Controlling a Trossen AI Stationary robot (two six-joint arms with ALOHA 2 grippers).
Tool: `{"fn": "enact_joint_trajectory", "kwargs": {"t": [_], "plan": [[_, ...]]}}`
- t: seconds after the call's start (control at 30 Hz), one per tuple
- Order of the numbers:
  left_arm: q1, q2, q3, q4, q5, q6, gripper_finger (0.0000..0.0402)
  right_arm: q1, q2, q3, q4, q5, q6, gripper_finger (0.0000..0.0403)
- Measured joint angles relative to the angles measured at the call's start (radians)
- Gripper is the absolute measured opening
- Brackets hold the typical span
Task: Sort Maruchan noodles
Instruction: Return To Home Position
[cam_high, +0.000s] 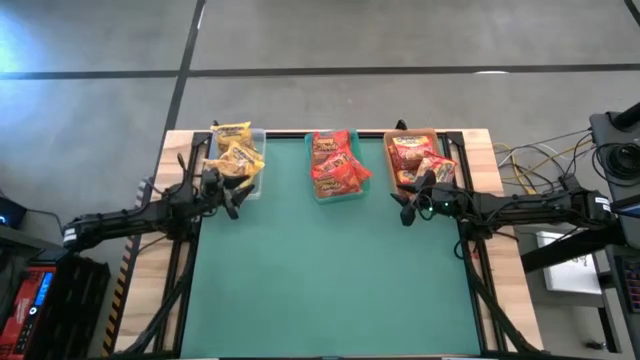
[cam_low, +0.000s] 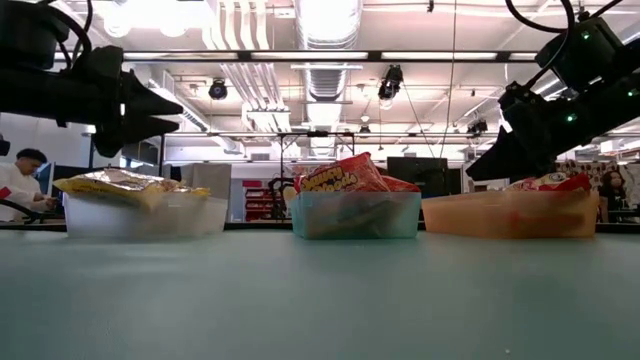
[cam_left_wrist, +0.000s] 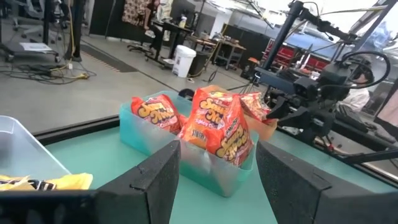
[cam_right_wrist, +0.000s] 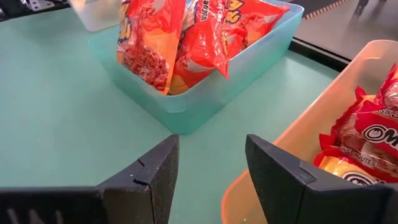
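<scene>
Three trays stand in a row at the table's far edge. The clear tray (cam_high: 243, 160) holds yellow noodle packets (cam_high: 236, 152). The teal tray (cam_high: 336, 168) holds orange-red packets (cam_high: 333, 160), which also show in the left wrist view (cam_left_wrist: 214, 124) and in the right wrist view (cam_right_wrist: 186, 37). The tan tray (cam_high: 415, 160) holds red packets (cam_high: 415, 155). My left gripper (cam_high: 232, 200) hangs open above the table beside the clear tray's near end. My right gripper (cam_high: 410, 205) hangs open by the tan tray's near left corner. Both are empty.
The green table top (cam_high: 330, 280) stretches bare from the trays toward the near edge. Cables (cam_high: 540, 160) lie off the table's right side. A person sits far off in the room behind (cam_low: 20, 180).
</scene>
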Motion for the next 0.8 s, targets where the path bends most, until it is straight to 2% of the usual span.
{"fn": "enact_joint_trajectory", "kwargs": {"t": [0.8], "plan": [[0.000, 0.028, 0.000, 0.001, 0.000, -0.015, 0.0194, 0.000, -0.021, -0.013, 0.000, -0.002, 0.000, 0.0176]]}}
